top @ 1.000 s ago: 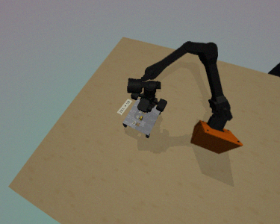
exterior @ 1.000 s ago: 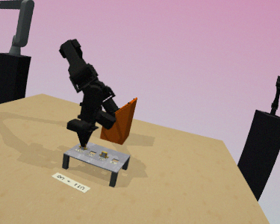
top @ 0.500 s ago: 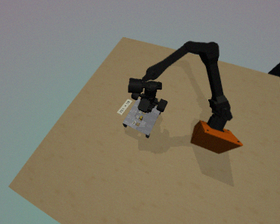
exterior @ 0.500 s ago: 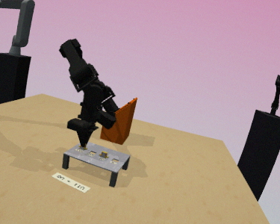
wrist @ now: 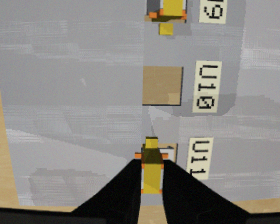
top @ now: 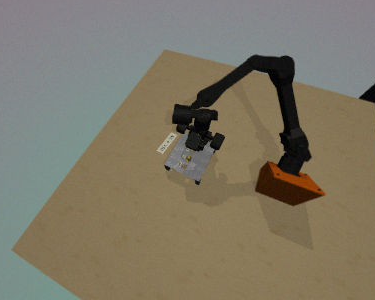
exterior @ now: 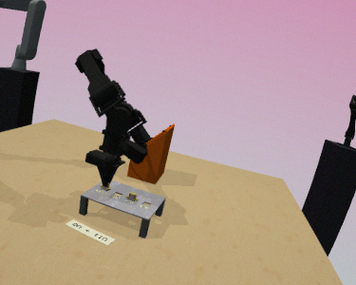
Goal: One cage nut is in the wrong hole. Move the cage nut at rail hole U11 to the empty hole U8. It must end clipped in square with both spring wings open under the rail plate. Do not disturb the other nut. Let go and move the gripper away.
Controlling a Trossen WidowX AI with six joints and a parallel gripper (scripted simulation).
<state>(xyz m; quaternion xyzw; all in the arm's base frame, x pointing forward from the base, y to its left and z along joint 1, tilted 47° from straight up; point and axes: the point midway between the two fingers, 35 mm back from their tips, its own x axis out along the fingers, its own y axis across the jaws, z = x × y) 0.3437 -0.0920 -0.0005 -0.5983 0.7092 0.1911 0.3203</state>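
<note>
My gripper (exterior: 106, 185) (wrist: 151, 167) points down at the U11 end of the grey rail plate (top: 207, 163) (exterior: 128, 207) (wrist: 75, 90). It is shut on a yellow cage nut (wrist: 152, 182) with orange edges. The nut is at hole U11, with part of that hole showing beside it; whether it is fully clear of the plate cannot be told. The other nut (top: 188, 158) (exterior: 132, 198) (wrist: 173, 7) sits upright in hole U9. Hole U10 (exterior: 117, 196) (wrist: 162, 86) and hole U8 (top: 184, 166) (exterior: 146, 204) are empty. In the top view the gripper hides the fingertips.
The plate stands on short dark legs on the wooden table (top: 122, 200) (exterior: 215, 228). A white label strip (top: 167, 143) (exterior: 90, 232) lies beside it. The arm's orange base (top: 289, 186) (exterior: 154, 159) stands on the table farther off. Other arms on dark pedestals stand beyond the table.
</note>
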